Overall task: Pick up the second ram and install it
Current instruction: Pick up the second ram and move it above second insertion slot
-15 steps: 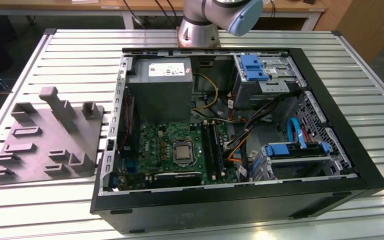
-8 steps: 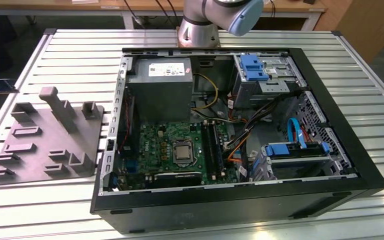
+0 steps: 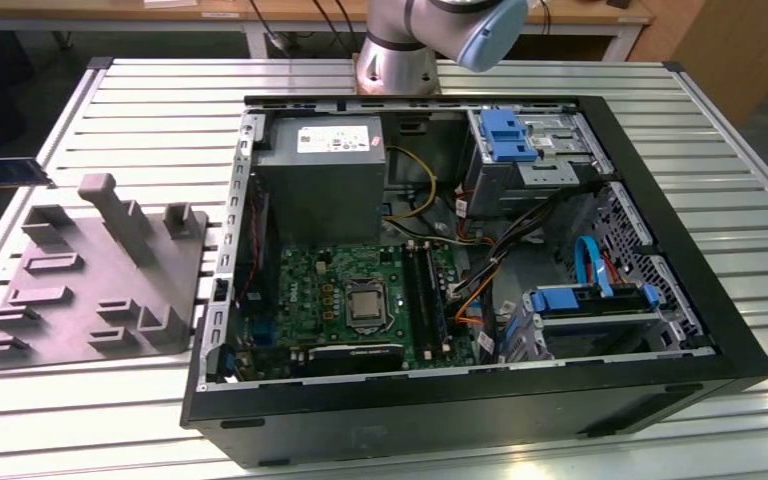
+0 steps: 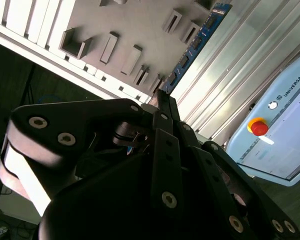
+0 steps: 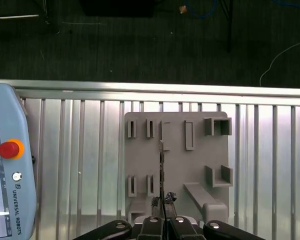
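Both wrist views show the gripper [image 5: 163,204] w/ jaws clamped on the second ram [image 5: 161,167]. Stick pokes straight out past the fingertips. It's edge-on in first wrist view; in second wrist view its blue board & row of black chips show. Beyond it sits the grey fixture tray [image 5: 190,165]; can't tell if ram tip touches it. In exterior view the ram hangs at the exterior view's left edge, apart from the tray, approx level. Tray lies on slatted metal table [image 3: 131,90]. Light-blue teach pendant [image 5: 7,175] w/ red button also lies on the slats, near the tray. Farther off, to the exterior view's right of the tray, open PC case [image 3: 704,300] lies on its side, motherboard [image 3: 344,290] exposed. Arm base [image 3: 404,50] stands behind the case.
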`<action>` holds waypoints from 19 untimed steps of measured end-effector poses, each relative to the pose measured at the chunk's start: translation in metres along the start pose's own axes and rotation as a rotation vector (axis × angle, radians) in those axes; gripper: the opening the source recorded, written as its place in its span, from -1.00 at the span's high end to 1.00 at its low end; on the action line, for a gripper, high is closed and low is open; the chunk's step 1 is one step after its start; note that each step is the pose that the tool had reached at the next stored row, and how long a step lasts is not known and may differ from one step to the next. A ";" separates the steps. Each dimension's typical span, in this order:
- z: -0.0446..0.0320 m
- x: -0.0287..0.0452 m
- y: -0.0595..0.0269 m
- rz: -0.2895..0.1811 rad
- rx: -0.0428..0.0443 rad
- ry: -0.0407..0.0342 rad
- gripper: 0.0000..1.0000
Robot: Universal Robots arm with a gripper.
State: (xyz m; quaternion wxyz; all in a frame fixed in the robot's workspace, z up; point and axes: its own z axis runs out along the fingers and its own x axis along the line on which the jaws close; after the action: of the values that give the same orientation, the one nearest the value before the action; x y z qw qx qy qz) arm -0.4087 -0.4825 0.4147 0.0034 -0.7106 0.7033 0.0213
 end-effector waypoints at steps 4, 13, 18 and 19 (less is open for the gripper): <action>-0.0001 0.0001 -0.0055 0.000 0.0000 -0.0001 0.77; -0.0004 0.0002 -0.0155 0.000 0.0000 -0.0003 0.77; -0.0006 0.0002 -0.0224 0.000 0.0000 -0.0007 0.77; -0.0006 0.0002 -0.0237 0.000 0.0000 -0.0007 0.77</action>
State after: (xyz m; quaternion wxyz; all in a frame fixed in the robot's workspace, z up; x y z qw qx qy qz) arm -0.3850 -0.4825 0.4147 0.0036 -0.7105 0.7033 0.0215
